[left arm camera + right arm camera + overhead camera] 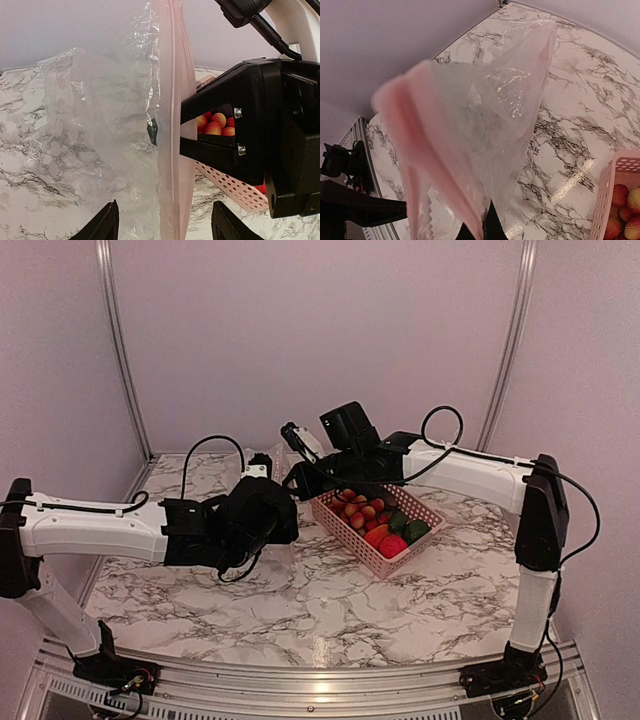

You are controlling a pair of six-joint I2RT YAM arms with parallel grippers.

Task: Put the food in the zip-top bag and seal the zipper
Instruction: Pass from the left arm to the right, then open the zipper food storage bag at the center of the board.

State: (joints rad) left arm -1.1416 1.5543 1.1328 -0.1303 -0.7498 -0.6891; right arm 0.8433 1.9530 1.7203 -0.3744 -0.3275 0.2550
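Note:
The clear zip-top bag [100,140] hangs upright above the table, its pink-tinted zipper [172,100] running vertically. My right gripper [482,230] is shut on the bag's mouth edge and holds the bag [490,115] up; its black body also fills the right of the left wrist view [250,130]. My left gripper [165,220] is open, with the zipper strip between its fingers and touching neither. The food [380,520], red-yellow fruits and green pieces, lies in the pink basket [350,540]. The bag looks empty.
The pink slatted basket [235,187] stands right of the bag, just behind my right gripper [297,477]. My left gripper [275,515] is close beside it at the table's middle. Marble tabletop and metal frame posts surround.

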